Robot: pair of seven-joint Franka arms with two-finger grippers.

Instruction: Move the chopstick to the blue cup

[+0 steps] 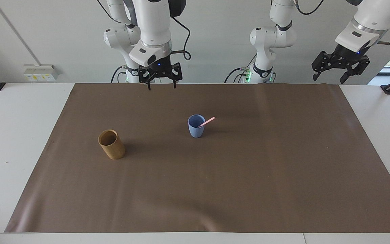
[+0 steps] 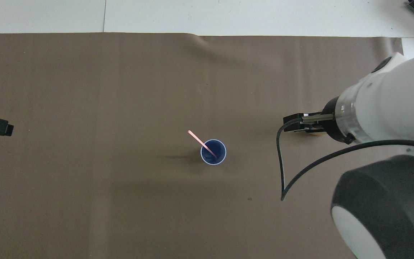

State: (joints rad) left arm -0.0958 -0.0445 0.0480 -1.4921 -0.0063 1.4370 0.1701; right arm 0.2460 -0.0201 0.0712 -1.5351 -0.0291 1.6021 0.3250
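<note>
The blue cup looked matt and smooth; the ochre cup had a dull, wood-like finish. The brown table mat appeared matt, faintly creased.

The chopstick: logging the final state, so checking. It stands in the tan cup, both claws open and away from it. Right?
Wrong cup. In the facing view the chopstick leans in the blue cup; the tan cup is empty. The left claw and right claw are open and away.
</note>
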